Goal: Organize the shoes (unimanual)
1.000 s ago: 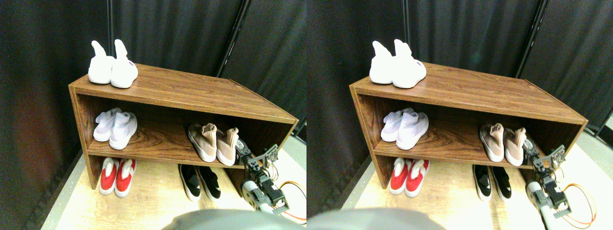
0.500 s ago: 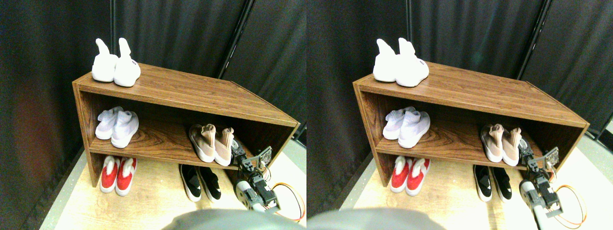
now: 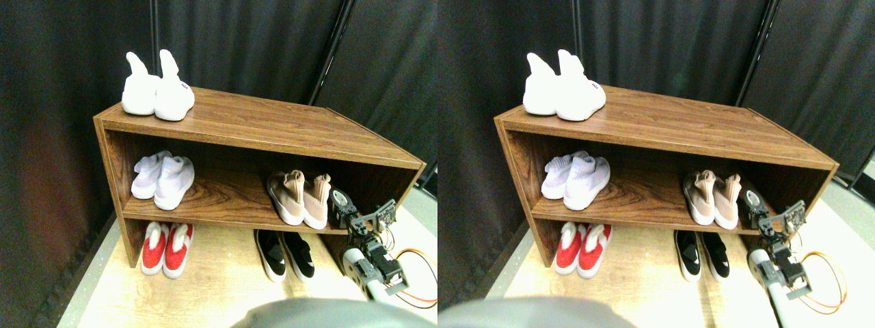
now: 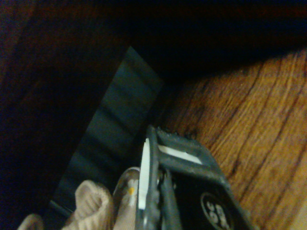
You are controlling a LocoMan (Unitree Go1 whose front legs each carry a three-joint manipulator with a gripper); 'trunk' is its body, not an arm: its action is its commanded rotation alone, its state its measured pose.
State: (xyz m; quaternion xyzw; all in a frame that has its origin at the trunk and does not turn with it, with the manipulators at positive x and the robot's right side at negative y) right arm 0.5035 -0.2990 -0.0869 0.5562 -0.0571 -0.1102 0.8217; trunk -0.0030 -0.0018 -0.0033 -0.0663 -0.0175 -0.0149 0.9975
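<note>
The beige-tan shoes [image 3: 299,198] stand side by side, toes toward me, on the right part of the middle board of the wooden shoe rack [image 3: 225,198]. My right gripper [image 3: 340,207] reaches onto that board right against the outer side of the right beige shoe. In the wrist view the beige knit cuff [image 4: 96,206] lies close beside the dark jaw frame, over the wood grain of the board [image 4: 249,120]. The black shoes [image 3: 285,254] with white soles sit on the floor under the rack, below the beige pair.
An all-white high-cuff pair [image 3: 156,92] stands on the rack's top at the left. A pale pair [image 3: 163,180] sits at the left of the middle board, with a red-and-white pair [image 3: 166,247] below it on the floor. An orange cable [image 3: 417,273] loops beside the arm. Dark curtains hang behind.
My gripper has gone further in over the middle board, beside the right beige shoe. That shoe now stands closer to its mate. The camera has shifted slightly.
</note>
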